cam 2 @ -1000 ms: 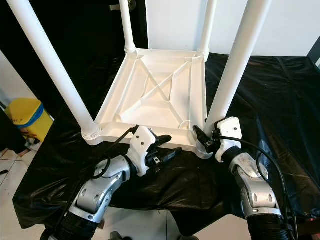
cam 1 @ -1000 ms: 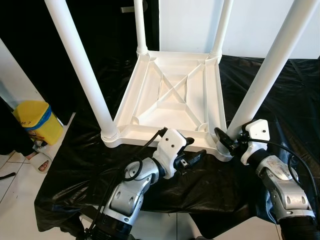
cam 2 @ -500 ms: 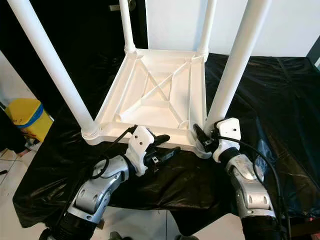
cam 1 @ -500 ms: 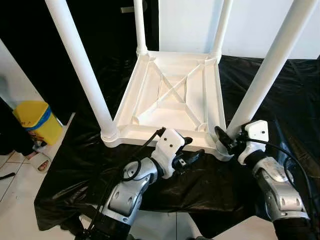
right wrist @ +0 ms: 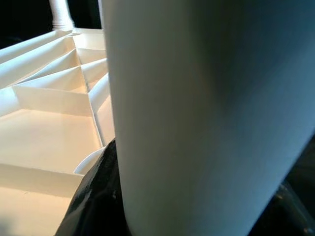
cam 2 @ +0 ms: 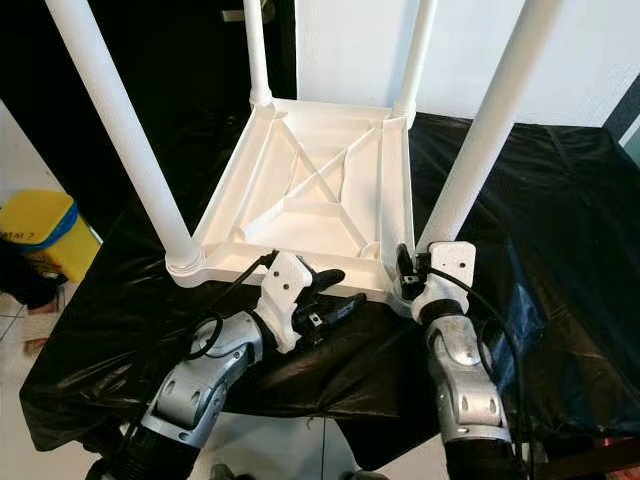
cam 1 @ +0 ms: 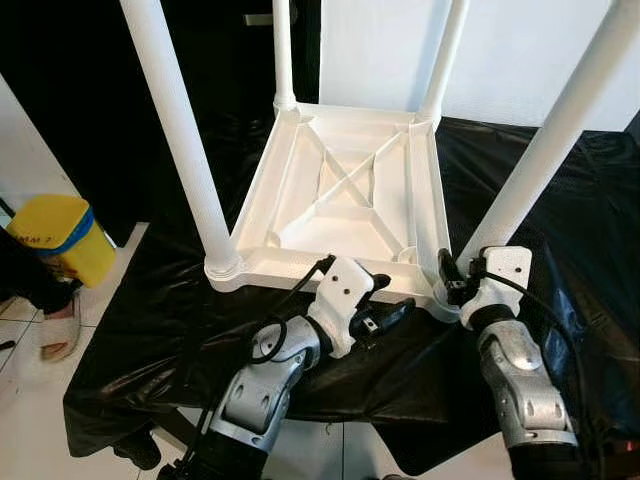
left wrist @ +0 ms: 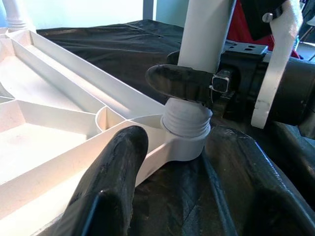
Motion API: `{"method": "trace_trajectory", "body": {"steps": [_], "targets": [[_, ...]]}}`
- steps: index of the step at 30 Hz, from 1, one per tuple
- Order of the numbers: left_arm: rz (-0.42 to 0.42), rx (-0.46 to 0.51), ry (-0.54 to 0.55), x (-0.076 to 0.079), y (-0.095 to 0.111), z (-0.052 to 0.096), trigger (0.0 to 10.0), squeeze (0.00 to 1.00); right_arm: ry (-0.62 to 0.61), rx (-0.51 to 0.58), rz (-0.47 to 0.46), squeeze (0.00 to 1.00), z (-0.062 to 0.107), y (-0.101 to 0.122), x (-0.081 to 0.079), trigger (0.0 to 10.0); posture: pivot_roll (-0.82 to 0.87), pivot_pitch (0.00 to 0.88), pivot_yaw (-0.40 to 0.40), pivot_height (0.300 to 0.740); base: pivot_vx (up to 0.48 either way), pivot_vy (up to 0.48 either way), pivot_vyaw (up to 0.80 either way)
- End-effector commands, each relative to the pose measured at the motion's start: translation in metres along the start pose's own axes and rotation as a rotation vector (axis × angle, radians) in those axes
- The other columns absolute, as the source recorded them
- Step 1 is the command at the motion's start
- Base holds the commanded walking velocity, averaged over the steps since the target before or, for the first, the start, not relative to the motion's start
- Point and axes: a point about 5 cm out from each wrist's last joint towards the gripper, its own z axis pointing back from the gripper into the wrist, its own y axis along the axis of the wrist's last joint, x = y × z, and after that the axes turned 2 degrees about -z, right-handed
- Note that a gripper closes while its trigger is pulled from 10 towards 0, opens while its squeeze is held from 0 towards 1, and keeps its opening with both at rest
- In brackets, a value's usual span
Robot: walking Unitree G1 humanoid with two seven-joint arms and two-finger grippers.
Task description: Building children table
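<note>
**White plastic table upside down on black-draped desk**

Yellow, with a blue band, a tub [cam 1: 48, 237] stands on the tiled floor at far left; what it holds cannot be made out. Just below it a person's sandalled foot [cam 1: 58, 328] rests on the tiles. The desk [cam 1: 150, 330] is covered in black sheeting, and on it lies the children's table [cam 1: 345, 195], top down, its ribbed underside facing up and four white legs rising from the corners. The left gripper [cam 1: 388, 300] sits at the table's near edge with its fingers [left wrist: 110, 182] spread, one resting on the rim, the other over the sheeting. To the right, the right gripper [cam 2: 408, 275] is at the base of the near right leg [cam 1: 545, 145], fingers [left wrist: 184, 83] pinching it just above the threaded collar.
</note>
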Motion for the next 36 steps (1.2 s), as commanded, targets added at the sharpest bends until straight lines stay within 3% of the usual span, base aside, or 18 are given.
{"method": "trace_trajectory", "body": {"steps": [1, 17, 18, 30, 31, 33, 34, 36], "targets": [[0.005, -0.009, 0.071, 0.0, -0.004, -0.004, 10.0, 0.0, -0.055, -0.087, 0.004, 0.0, 0.009, -0.018, 0.003, 10.0, -0.2, 0.05, -0.014, 0.74, 0.0, 0.0, 0.0], [-0.01, -0.01, 0.001, 0.003, -0.002, -0.01, 10.0, 0.0, -0.102, -0.078, 0.002, 0.0, 0.018, -0.016, -0.007, 10.0, -0.24, 0.04, 0.018, 0.74, 0.0, 0.0, 0.0], [-0.008, -0.01, -0.001, 0.004, -0.003, -0.01, 10.0, 0.0, -0.092, -0.073, 0.0, 1.0, 0.018, -0.015, -0.008, 10.0, -0.23, 0.036, 0.016, 0.74, 0.0, 0.0, 0.0], [-0.001, -0.013, -0.009, 0.007, -0.004, -0.008, 10.0, 0.0, 0.005, -0.024, -0.015, 1.0, 0.021, -0.005, -0.012, 10.0, -0.24, 0.044, 0.021, 0.74, 0.0, 0.0, 0.0], [0.0, -0.014, -0.01, 0.007, -0.005, -0.008, 10.0, 0.0, 0.04, -0.021, -0.015, 0.82, 0.021, -0.003, -0.011, 10.0, -0.25, 0.051, 0.026, 0.74, 0.0, 0.0, 0.0], [0.0, -0.014, -0.01, 0.007, -0.005, -0.008, 10.0, 0.0, 0.04, -0.021, -0.015, 0.82, 0.021, -0.003, -0.011, 10.0, -0.25, 0.051, 0.026, 0.74, 0.0, 0.0, 0.0], [0.0, -0.015, -0.011, 0.007, -0.005, -0.008, 10.0, 0.0, 0.064, -0.019, -0.014, 0.0, 0.022, -0.002, -0.011, 10.0, -0.25, 0.052, 0.026, 0.74, 0.0, 0.0, 0.0], [0.0, -0.015, -0.011, 0.007, -0.005, -0.008, 10.0, 0.0, 0.064, -0.019, -0.014, 0.0, 0.022, -0.002, -0.011, 10.0, -0.25, 0.052, 0.026, 0.74, 0.0, 0.0, 0.0]]}}
